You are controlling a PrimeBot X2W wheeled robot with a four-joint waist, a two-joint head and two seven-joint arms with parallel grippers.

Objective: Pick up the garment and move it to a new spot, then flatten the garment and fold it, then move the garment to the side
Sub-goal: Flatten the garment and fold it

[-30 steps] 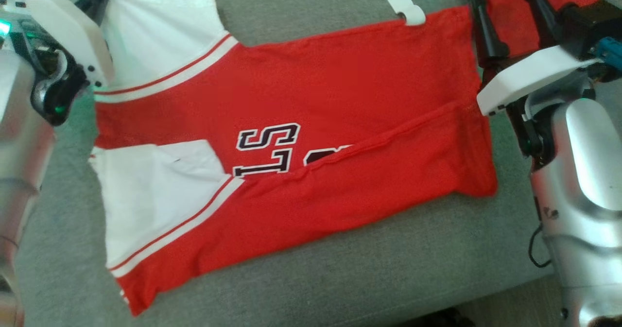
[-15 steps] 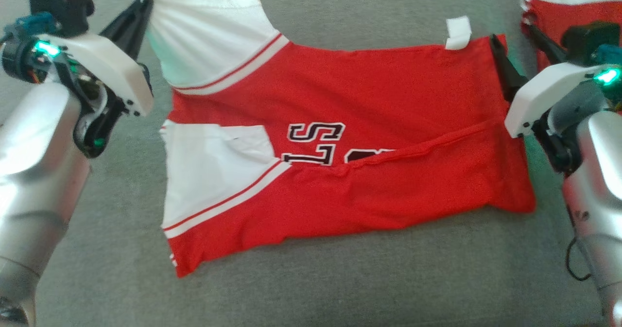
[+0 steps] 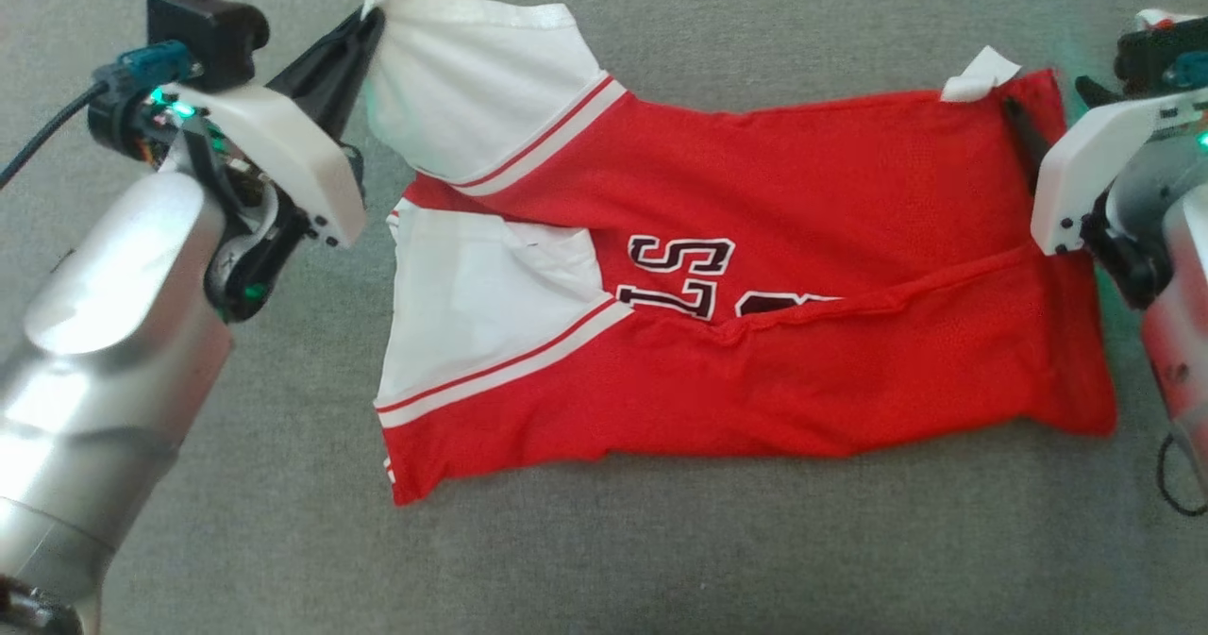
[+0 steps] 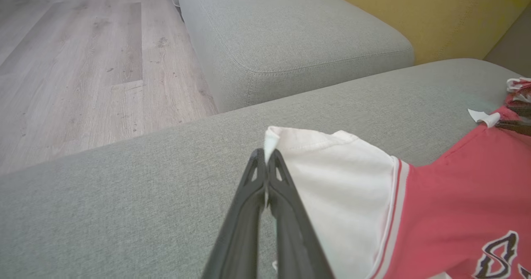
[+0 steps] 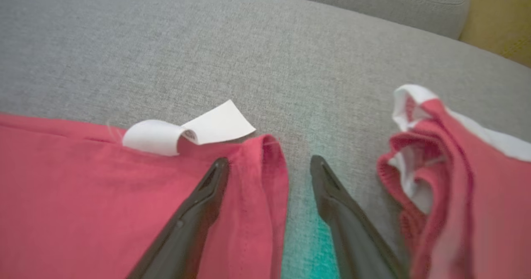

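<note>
We see the jersey (image 3: 755,239) lying spread across the grey sofa (image 3: 661,559), red in the body with white sleeves trimmed in red and white stripes. Its near long edge is folded up over the front, covering the lower part of the black lettering (image 3: 679,276).

The left pincer (image 3: 368,22) is clamped tight on the outer corner of the far sleeve (image 3: 472,88). In the left wrist view, the left pincer (image 4: 265,154) has its two fingers pressed together with white cloth caught between the tips, and that corner is raised a little off the sofa.

The right pincer (image 3: 1043,92) is at the opposite end of the jersey, by the far hem corner. Its jaws are spread wide and grip nothing. In the right wrist view, the right pincer (image 5: 269,160) has one finger (image 5: 199,204) over the red cloth just inside the hem, while the other is over bare sofa. We cannot tell whether either finger touches what is under it.

A white label (image 5: 186,132) curls out from the far long edge just beside that corner. A second garment (image 5: 448,167), red with white edging, lies folded near the right pincer, apart from the jersey.

Wood floor (image 4: 83,63) shows beyond the sofa.
</note>
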